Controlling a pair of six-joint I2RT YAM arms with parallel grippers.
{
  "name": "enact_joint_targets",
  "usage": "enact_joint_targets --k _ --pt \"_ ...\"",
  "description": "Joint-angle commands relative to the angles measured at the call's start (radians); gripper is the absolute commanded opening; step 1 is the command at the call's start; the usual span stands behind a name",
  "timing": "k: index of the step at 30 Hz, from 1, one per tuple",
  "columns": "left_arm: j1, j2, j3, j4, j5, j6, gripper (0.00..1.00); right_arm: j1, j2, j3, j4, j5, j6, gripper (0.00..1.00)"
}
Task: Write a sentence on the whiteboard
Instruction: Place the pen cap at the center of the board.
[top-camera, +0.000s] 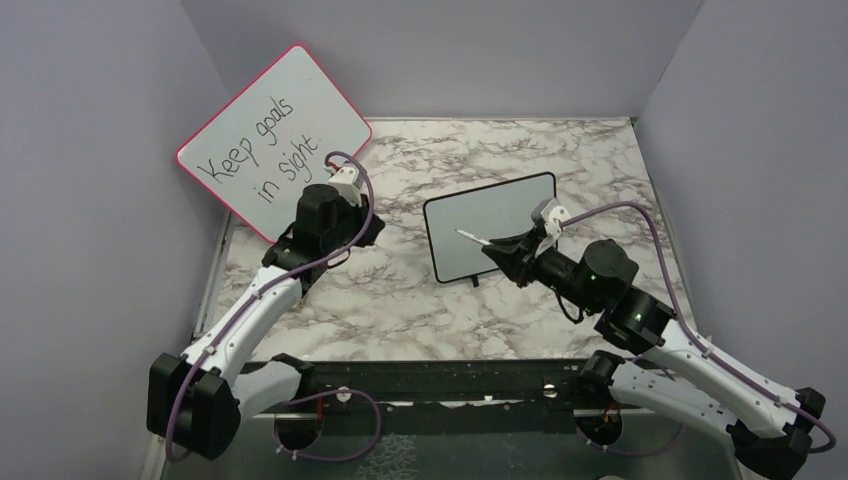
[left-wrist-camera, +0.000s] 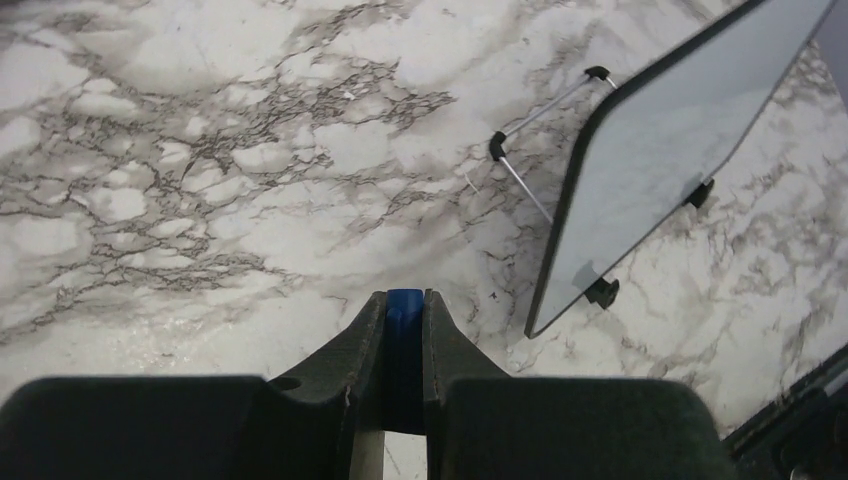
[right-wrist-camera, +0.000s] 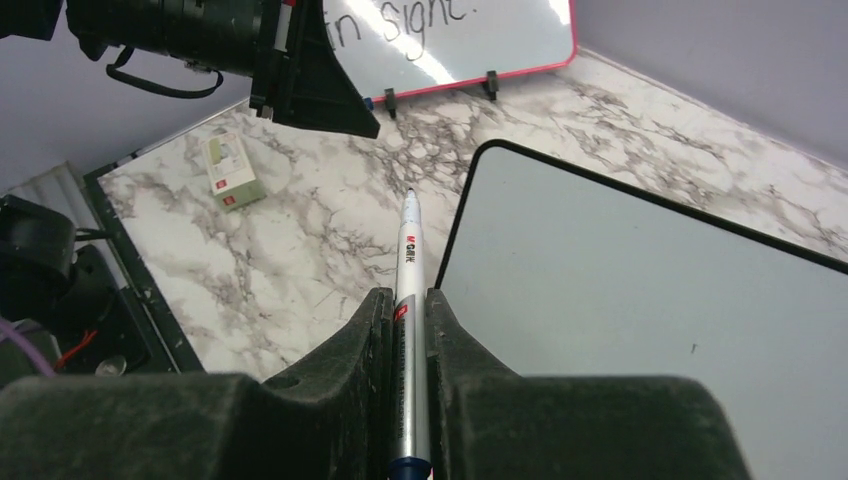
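The whiteboard (top-camera: 490, 225) stands propped on its black feet at the table's middle, also seen in the left wrist view (left-wrist-camera: 660, 150) and the right wrist view (right-wrist-camera: 650, 330). Its face shows no writing. My right gripper (right-wrist-camera: 405, 295) is shut on a silver marker (right-wrist-camera: 410, 250), which points past the board's left edge. From above, the marker (top-camera: 470, 237) hangs over the board's left part; whether it touches the board I cannot tell. My left gripper (left-wrist-camera: 405, 297) hovers over the marble left of the board, shut on a blue cap (left-wrist-camera: 405, 312).
A red-framed board (top-camera: 275, 140) reading "Keep goals in sight" leans at the back left. A small white box (right-wrist-camera: 232, 170) lies on the marble near it. A wire stand (left-wrist-camera: 530, 130) juts behind the whiteboard. A black rail (top-camera: 430, 380) runs along the near edge.
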Motion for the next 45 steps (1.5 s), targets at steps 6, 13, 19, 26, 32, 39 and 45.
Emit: enact_joint_targets --k 6,13,19,26,32,39,45 --pt "-0.034 0.284 0.073 0.036 -0.311 -0.212 0.00 0.004 -0.022 -0.038 0.039 0.155 0.018 0.01" --pt "-0.079 0.518 0.135 0.049 -0.349 -0.183 0.01 0.006 -0.016 -0.054 0.033 0.183 0.022 0.01" --pt "-0.082 0.647 0.168 0.055 -0.365 -0.159 0.01 0.006 -0.002 -0.053 0.029 0.183 0.003 0.01" --pt "-0.085 0.712 0.196 0.042 -0.374 -0.161 0.05 0.006 -0.008 -0.053 0.020 0.189 0.005 0.01" --pt "-0.087 0.718 0.192 0.029 -0.382 -0.158 0.16 0.006 -0.007 -0.059 0.033 0.192 0.000 0.01" --pt "-0.087 0.632 0.187 0.025 -0.419 -0.156 0.34 0.006 0.026 -0.046 0.031 0.181 -0.004 0.01" --pt "-0.086 0.519 0.159 0.051 -0.460 -0.164 0.43 0.006 0.032 -0.040 0.018 0.180 -0.009 0.01"
